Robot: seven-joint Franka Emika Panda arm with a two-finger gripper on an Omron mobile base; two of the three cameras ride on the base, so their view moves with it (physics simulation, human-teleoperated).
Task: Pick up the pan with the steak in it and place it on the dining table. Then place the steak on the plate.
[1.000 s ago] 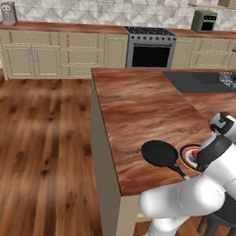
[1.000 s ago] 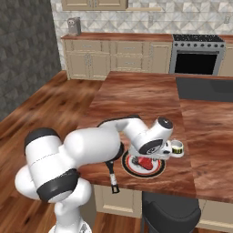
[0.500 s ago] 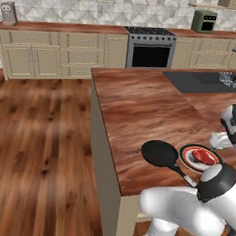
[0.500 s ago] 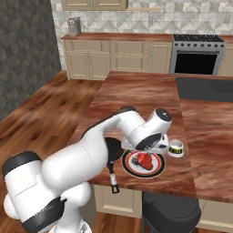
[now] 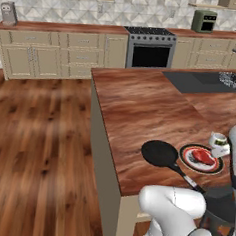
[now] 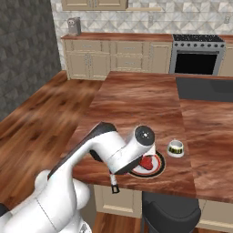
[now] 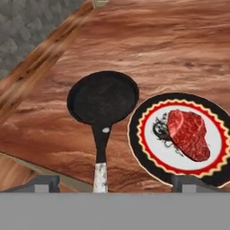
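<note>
The black pan [image 7: 103, 96] sits empty on the dining table [image 7: 170, 45], its long handle [image 7: 100, 157] pointing back toward me. Right beside it lies the plate [image 7: 134, 134] with the red steak [image 7: 188, 134] resting on its white centre. My gripper [image 7: 116, 185] hovers open above both, back from them, with nothing between its fingers. In the left base view the pan [image 5: 160, 153] lies left of the plate [image 5: 214, 169] and steak [image 5: 203, 157]. In the right base view my arm hides most of the pan; the plate [image 6: 159, 166] and steak [image 6: 146, 162] show past it.
A small white cup [image 5: 218, 140] [image 6: 175, 148] stands just beyond the plate. The table's near edge [image 5: 129, 188] runs close to the pan handle. A sink [image 5: 203, 81] is set into the far end, and a dark stool [image 6: 170, 211] stands below the edge.
My hand has lifted off the plate and drawn back toward the base, uncovering the steak on the plate. Pan, plate and cup have stayed put.
</note>
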